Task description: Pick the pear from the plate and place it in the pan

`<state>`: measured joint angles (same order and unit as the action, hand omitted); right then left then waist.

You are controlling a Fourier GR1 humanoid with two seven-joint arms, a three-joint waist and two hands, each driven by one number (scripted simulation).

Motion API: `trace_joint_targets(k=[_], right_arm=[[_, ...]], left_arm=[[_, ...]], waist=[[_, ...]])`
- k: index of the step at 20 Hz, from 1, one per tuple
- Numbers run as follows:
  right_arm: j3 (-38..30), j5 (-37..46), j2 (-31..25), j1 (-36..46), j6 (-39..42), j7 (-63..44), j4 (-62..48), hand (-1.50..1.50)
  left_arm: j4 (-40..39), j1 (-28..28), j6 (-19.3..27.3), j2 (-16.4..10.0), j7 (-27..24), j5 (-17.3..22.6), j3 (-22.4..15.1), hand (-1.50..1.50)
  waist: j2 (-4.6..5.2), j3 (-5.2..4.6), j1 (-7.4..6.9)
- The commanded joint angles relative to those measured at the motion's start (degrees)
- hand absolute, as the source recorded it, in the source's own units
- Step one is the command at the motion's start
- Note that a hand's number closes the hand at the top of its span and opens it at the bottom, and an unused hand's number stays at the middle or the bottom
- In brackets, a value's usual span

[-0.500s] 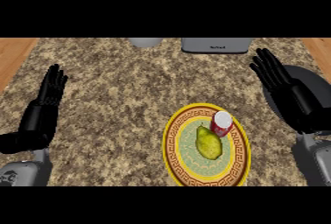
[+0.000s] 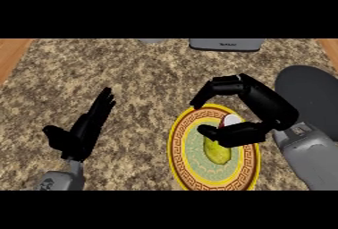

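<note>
Head view: speckled granite counter (image 2: 132,80), wood strip (image 2: 13,49) in the upper left corner. One round plate (image 2: 179,154) at lower centre, with a yellow rim, a red-brown key-pattern band and a pale green middle. One pear (image 2: 219,153), smooth and yellow-green, lies on the plate's middle; one small red-and-white item (image 2: 232,120) sits above it. One dark round pan (image 2: 311,91) at the right edge, well apart from the pear. Two grey objects at top: a box (image 2: 224,44) and a smaller piece (image 2: 152,40). Right hand (image 2: 264,105) was raised flat at the right edge; now it's over the plate's upper half, clenched into a claw with nothing clasped, thumb across the pear's top end. Left hand (image 2: 82,129) has shifted inward, still released, fingers straight.
</note>
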<state>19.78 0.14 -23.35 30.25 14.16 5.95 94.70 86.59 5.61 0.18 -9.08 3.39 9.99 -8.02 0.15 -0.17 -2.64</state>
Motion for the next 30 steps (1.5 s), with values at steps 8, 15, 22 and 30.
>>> trace_joint_targets(k=[8, 15, 22, 30], right_arm=[[11.77, 21.14, -2.82, 3.00, 1.38, 18.77, -9.47, -1.50], [25.16, 41.40, -8.83, 10.75, 8.70, 0.68, -3.45, -1.50], [35.96, 47.25, -3.43, 14.21, 29.32, -17.64, 2.49, -1.50], [39.43, 51.93, 4.82, 2.74, 40.85, -34.47, 9.55, -1.50]], left_arm=[[0.58, -0.77, -0.77, 2.14, 8.80, 3.90, -1.18, 0.00], [-0.03, -1.39, -0.76, 2.02, 8.25, 3.69, -0.87, 0.00], [0.47, -1.99, -2.33, 0.86, 8.71, 5.43, 0.63, 0.00], [5.85, -2.11, 0.30, 2.51, 13.49, 3.31, -1.90, 0.00]], waist=[[-0.33, 0.12, 1.90], [-1.30, -0.12, 2.93], [-0.98, -0.10, 3.04], [-0.38, 0.18, 2.87]])
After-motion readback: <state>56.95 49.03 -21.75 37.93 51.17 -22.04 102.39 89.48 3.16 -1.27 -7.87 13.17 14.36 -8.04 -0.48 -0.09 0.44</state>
